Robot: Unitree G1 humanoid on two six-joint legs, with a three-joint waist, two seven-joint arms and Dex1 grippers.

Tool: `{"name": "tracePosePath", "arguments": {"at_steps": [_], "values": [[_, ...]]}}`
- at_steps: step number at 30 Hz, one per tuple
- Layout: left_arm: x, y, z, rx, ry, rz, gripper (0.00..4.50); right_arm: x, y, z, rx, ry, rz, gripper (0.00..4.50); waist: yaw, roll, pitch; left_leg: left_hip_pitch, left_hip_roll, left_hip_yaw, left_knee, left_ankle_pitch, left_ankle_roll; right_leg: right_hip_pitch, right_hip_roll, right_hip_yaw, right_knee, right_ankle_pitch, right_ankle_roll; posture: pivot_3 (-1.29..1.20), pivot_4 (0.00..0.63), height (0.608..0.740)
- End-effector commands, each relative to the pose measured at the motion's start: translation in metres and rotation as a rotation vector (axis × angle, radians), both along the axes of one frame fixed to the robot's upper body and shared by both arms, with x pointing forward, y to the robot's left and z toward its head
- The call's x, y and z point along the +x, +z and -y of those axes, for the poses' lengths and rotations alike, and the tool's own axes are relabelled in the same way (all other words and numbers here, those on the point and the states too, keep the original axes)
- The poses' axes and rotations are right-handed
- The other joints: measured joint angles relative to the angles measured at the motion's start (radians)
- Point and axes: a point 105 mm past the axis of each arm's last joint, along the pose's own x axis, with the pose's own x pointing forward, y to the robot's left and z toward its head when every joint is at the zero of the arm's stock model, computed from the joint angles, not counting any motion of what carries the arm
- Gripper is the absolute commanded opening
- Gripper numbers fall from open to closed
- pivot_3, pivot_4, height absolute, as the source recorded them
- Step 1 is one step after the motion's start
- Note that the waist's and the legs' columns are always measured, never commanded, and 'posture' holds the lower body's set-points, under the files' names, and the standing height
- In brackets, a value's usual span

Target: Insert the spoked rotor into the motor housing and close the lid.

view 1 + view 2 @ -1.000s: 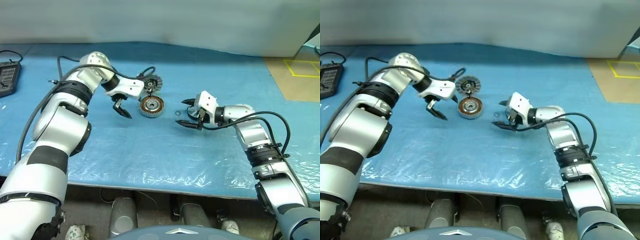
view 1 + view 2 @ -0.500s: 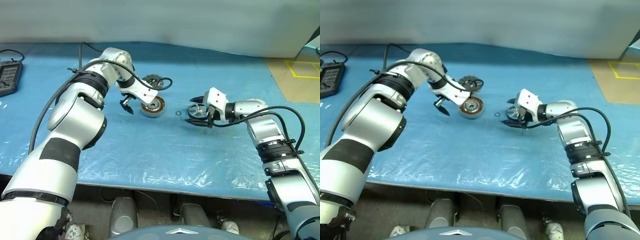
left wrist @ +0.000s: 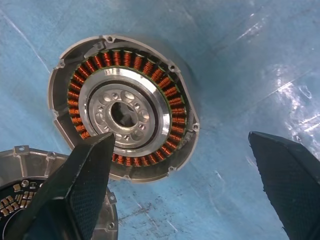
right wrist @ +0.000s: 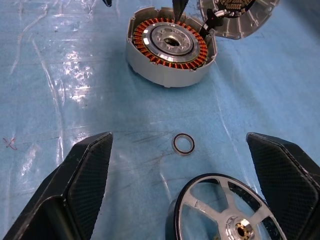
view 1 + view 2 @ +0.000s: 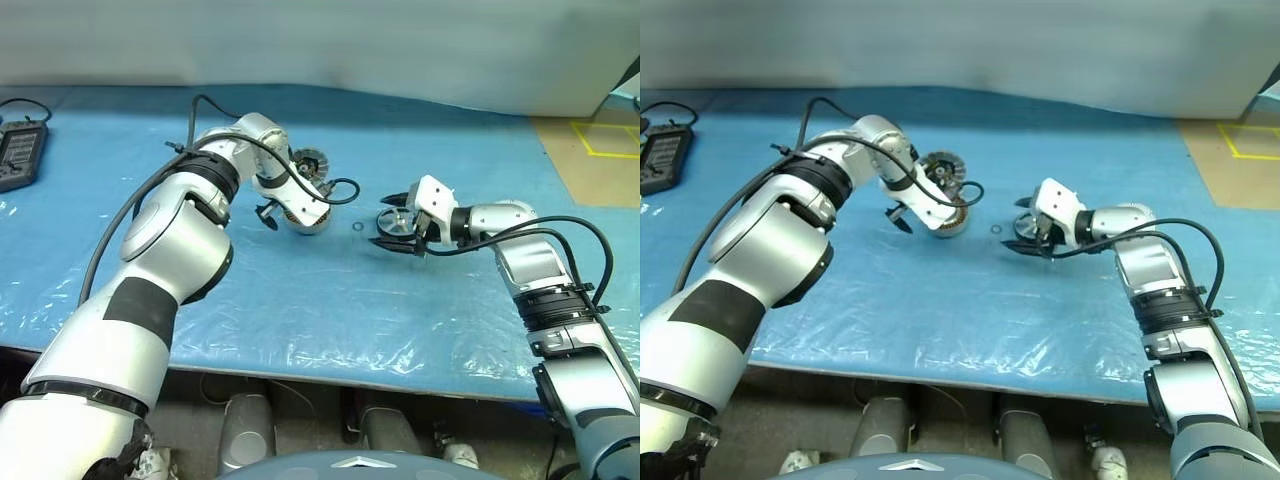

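- Rotor work pending: right end effector [image 4: 180, 190] sits spread around the spoked rotor [image 4: 225, 210], which rests on the blue tabletop [image 5: 330, 300], ungripped.
- Beyond it lies a small loose ring [image 4: 183, 144].
- Left end effector [image 3: 185, 185], fingers spread and empty, has swung across over the motor housing [image 3: 122, 107], perhaps to steady it.
- Farthest, the lid [image 5: 308, 163] touches the housing.

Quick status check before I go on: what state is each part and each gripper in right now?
Copper-wound grey motor housing: flat on the blue sheet, open, hub empty.
Ribbed grey lid: off, leaning against the housing's rim.
Black silver-spoked rotor: on the sheet, not inserted, between the right gripper's fingers.
Small loose ring: lying free.
Left gripper: open, over the housing.
Right gripper: open.
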Motion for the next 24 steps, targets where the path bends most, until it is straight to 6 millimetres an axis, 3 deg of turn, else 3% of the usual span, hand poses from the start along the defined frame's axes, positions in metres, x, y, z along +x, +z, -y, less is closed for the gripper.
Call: {"name": "tracePosePath", "arguments": {"at_steps": [1, 8, 14, 24], "values": [[0.001, -0.003, -0.004, 0.017, 0.008, 0.007, 4.48, -0.001, 0.019, 0.001, 0.035, -0.004, 0.066, 4.5, -0.001, 0.0, 0.0, 0.0, 0.0, 0.0, 0.0, 0.0, 0.0, 0.0, 0.0, 0.0, 0.0, 0.0, 0.0, 0.0, 0.15, 0.74], [-0.002, -0.019, -0.007, 0.042, 0.004, -0.021, 4.48, -0.003, 0.019, 0.001, 0.04, -0.007, 0.066, 4.5, 0.001, 0.0, 0.0, 0.001, 0.0, 0.0, 0.0, 0.0, 0.0, 0.002, 0.0, 0.0, 0.0, 0.0, 0.0, 0.0, 0.15, 0.74], [-0.002, -0.025, -0.006, 0.033, 0.01, -0.019, 4.48, -0.008, 0.014, -0.006, 0.052, 0.02, 0.04, 4.5, 0.001, 0.0, 0.0, 0.013, 0.0, 0.0, -0.002, 0.0, 0.0, 0.014, -0.001, -0.001, -0.004, -0.001, -0.001, 0.0, 0.15, 0.74], [-0.001, -0.033, -0.004, 0.025, 0.02, -0.009, 4.48, -0.016, 0.008, -0.014, 0.063, 0.039, 0.022, 4.5, 0.001, 0.0, 0.0, 0.014, 0.0, 0.0, -0.002, 0.0, 0.001, 0.016, -0.006, -0.001, -0.004, -0.001, -0.001, 0.0, 0.15, 0.74]]}}
